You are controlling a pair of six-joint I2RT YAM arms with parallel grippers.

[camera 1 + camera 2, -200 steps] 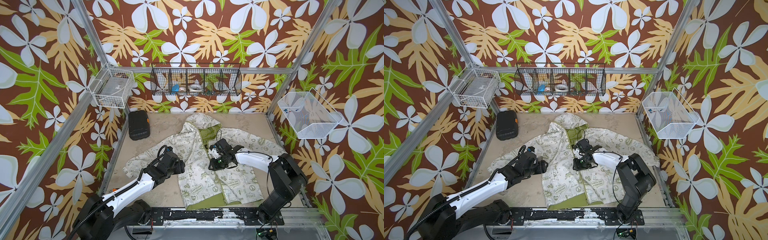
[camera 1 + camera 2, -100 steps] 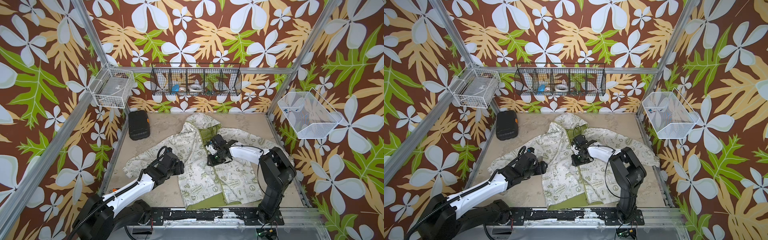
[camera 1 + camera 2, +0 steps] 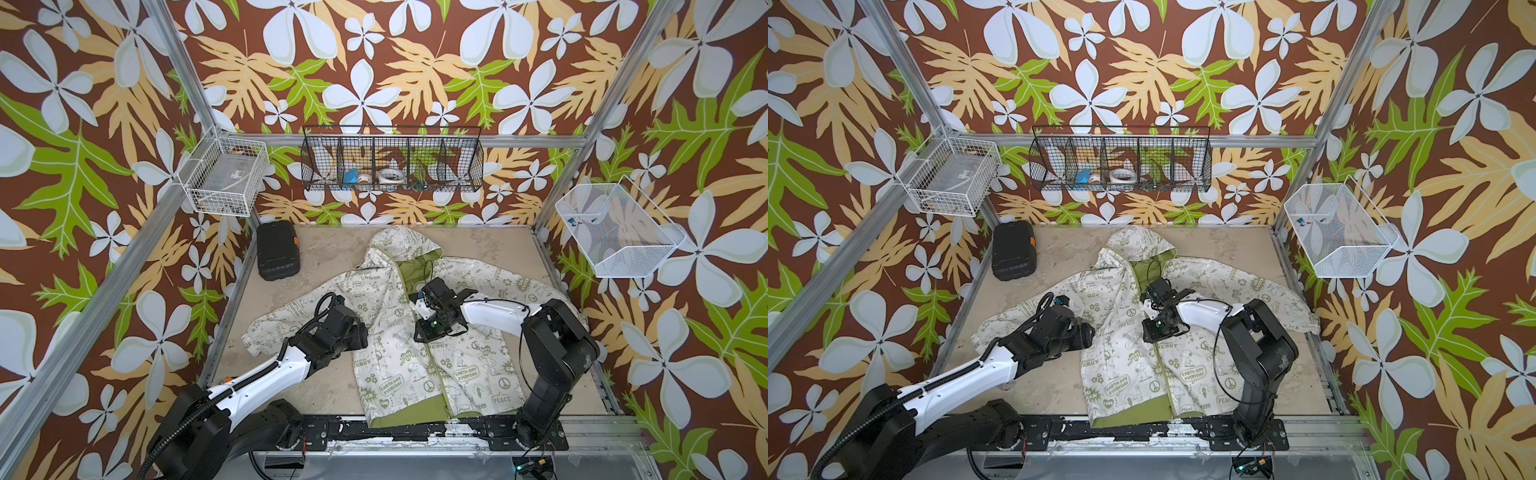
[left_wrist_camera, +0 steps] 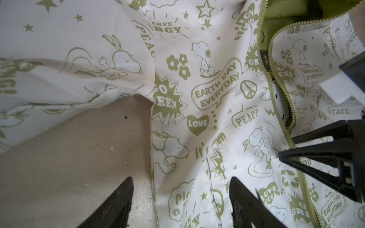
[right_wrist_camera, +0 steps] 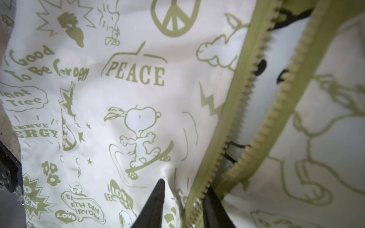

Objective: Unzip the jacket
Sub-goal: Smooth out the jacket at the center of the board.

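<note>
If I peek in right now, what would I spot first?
The loud flower-and-leaf walls all around, then the cream jacket with green cartoon dogs spread out on the table in the middle. Over it, the right gripper sits at the partly opened green zipper, and the left gripper hangs open at the jacket's side edge.

Cream printed cloth jacket (image 3: 469,374): thin, smooth weave, faint sheen. Olive zipper teeth (image 5: 274,112): matt, probably plastic. Beige tabletop (image 3: 332,390), at eight o'clock from it: rough, scuffed, matt.

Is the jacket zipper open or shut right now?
Partly open: the zipper teeth gape near the collar in the right wrist view; toward the hem they are meshed in a top view.
</note>
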